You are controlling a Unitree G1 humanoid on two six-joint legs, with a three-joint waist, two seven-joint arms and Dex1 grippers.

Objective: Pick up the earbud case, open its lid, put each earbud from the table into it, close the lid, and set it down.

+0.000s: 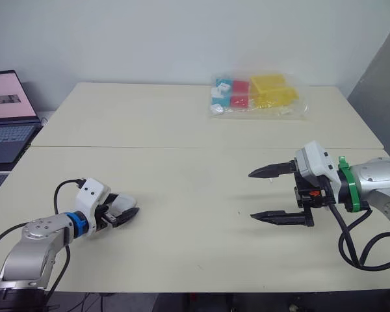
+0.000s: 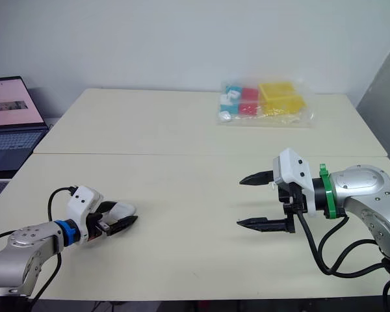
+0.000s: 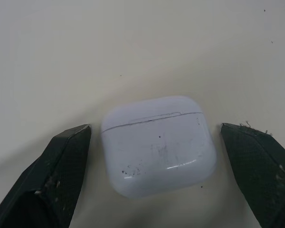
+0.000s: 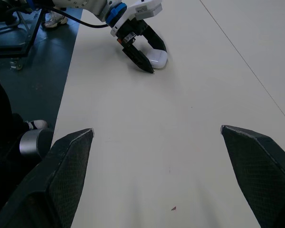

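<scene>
**Case bracketed, squeeze to come**

Well, starting at the far left, a laptop (image 1: 10, 120) sits open beside the table (image 1: 182, 247), out of play. Near left is the action: the left gripper (image 1: 127, 209) lies low over the tabletop with its two black fingers spread either side of the earbud case (image 3: 159, 145). The left wrist view shows bare table between each fingertip and the white shell, so it's bracketed but not gripped. The case lies flat, lid shut, with the lid seam (image 3: 152, 118) across the end away from the wrist.

How will it handle? By the look of it, this is a small, light, hard pebble of glossy plastic with rounded corners and faint scuffs. It's stiff enough to take a firm pinch but slick enough to squirt out if the pads land on a curve. The best hold, I'd say, is across the two side faces of the lower body, below that seam, leaving the lid free to swing.

Moving right, a clear bag of coloured blocks (image 1: 257, 94) rests at the far side. Near right, the right gripper (image 1: 251, 194) hovers well above the table, fingers wide apart, holding nothing. A pale speck shows by its far finger, too small to call.
</scene>
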